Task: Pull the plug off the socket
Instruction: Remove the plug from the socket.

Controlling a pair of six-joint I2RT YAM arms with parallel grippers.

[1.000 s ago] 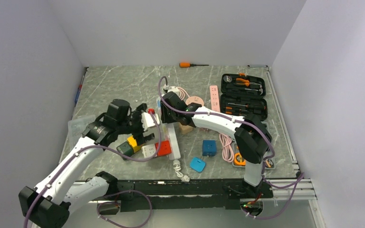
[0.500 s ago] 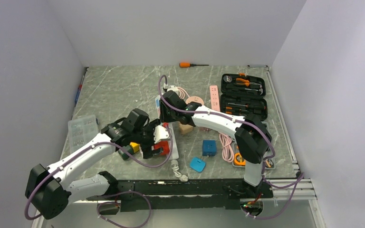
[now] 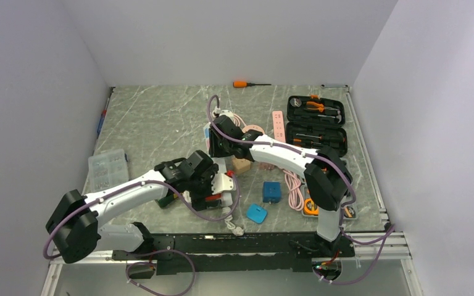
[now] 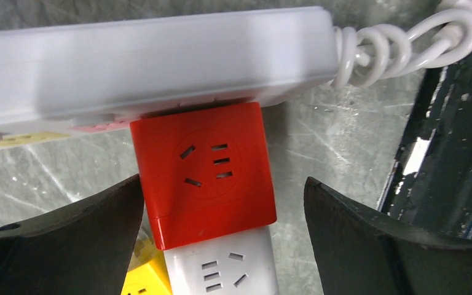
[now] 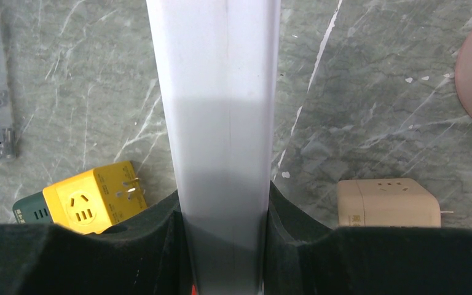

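While the right gripper (image 5: 224,246) is clenched on the white power strip (image 5: 215,92), pinning its long body between both pads, the left gripper (image 4: 224,243) hangs released, jaws spread wide on either side of the red plug cube (image 4: 203,172). The cube sits pushed into the face of the strip near the end where the coiled cord (image 4: 405,43) leaves it, and a white cube (image 4: 221,267) is stuck onto its outer face. One left finger (image 4: 67,239) lies just beside the cube's flank, while the other (image 4: 375,246) stands apart from it with bare table (image 4: 319,135) between. The cube looks like hard, glossy plastic: light, stiff and unlikely to give under pressure, but smooth enough to slide out of a weak pinch. Only the friction of its prongs seems to hold it, so a firm squeeze and a straight pull away from the strip would probably serve better than twisting. The best hold appears to be the two flat opposite sides of the red body, close to the strip. A grip further out risks catching the white cube and pulling that off instead. A yellow cube (image 5: 92,196) and a beige adapter (image 5: 384,203) lie loose on the table to either side of the strip.
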